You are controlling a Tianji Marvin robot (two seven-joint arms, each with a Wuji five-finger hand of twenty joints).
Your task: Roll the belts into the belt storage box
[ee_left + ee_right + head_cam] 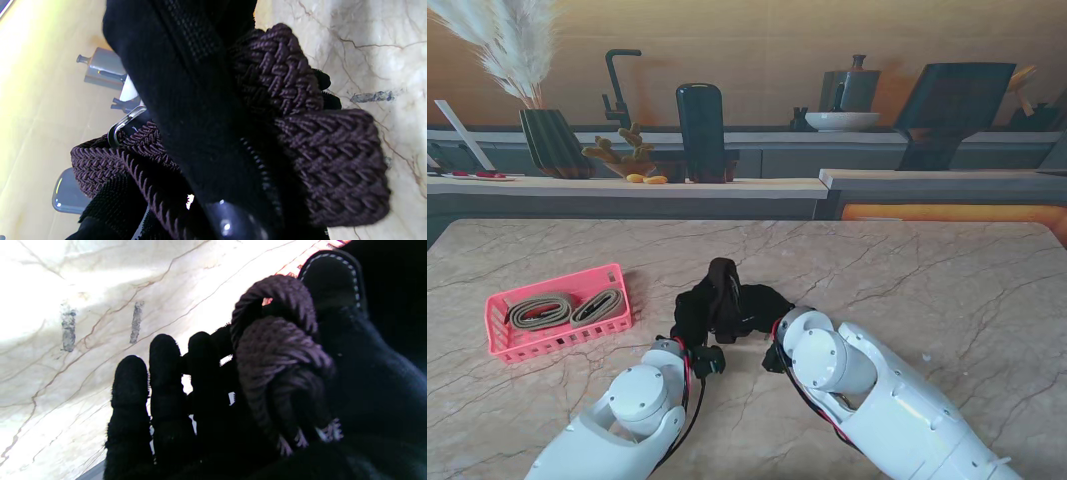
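Hands [727,312] around dark braided belt [723,285]

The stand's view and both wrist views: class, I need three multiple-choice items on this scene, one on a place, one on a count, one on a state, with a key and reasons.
1. Where is the pink basket?
A. on my left
B. on my right
C. on the far counter

2. How many rolled belts lie in it?
A. none
B. two
C. five

3. What is the braided dark belt doing?
A. lying flat
B. resting in the basket
C. held by the left hand

Key: 1 A, it sits left of the left hand. 2 B, two grey belts lie side by side. 3 C, the left hand is closed on it.
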